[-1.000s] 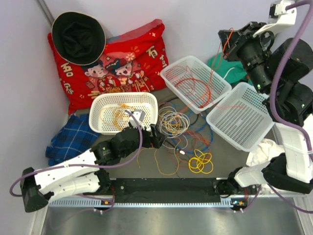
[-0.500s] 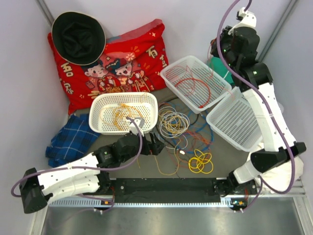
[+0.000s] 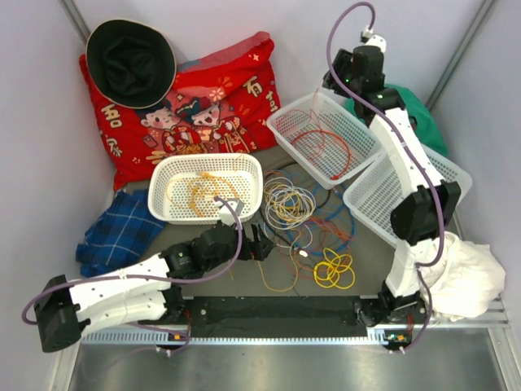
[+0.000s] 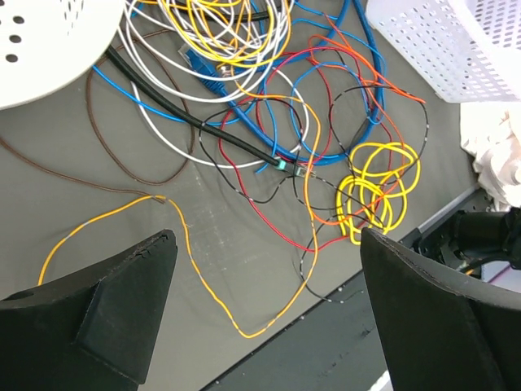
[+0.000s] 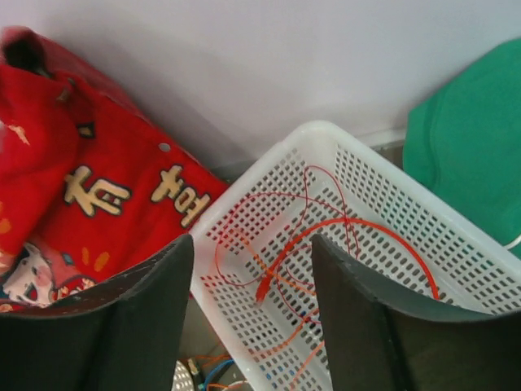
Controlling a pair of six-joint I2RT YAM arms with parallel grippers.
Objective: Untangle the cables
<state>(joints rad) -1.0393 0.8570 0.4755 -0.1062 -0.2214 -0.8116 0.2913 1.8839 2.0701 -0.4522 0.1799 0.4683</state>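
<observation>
The cables (image 3: 303,221) lie tangled in the middle of the table: red, blue, black, orange and white wires (image 4: 269,106). Beside them are a grey-white and yellow coil (image 3: 286,199) and a yellow coil (image 3: 334,269) (image 4: 370,191). My left gripper (image 3: 262,243) (image 4: 267,238) hovers open at the tangle's near-left edge, over a loose orange wire (image 4: 203,285). My right gripper (image 3: 334,84) (image 5: 252,242) is open and empty above the far rectangular basket (image 3: 281,130) (image 5: 244,195), where red and orange cables (image 3: 326,145) (image 5: 326,232) lie. More orange wires (image 3: 199,194) sit in the oval basket (image 3: 163,175).
A second rectangular basket (image 3: 403,199) stands at the right, tilted against the first. A red cushion (image 3: 203,98) and black hat (image 3: 130,61) are at the back left. There is a blue plaid cloth (image 3: 118,228) at left, a green cloth (image 3: 419,122) at back right and a white cloth (image 3: 464,277) near right.
The right arm came down and a little left at the back, over the far basket, and its gripper opened. The thin red wire that hung from it is no longer held. The left gripper barely shifted.
</observation>
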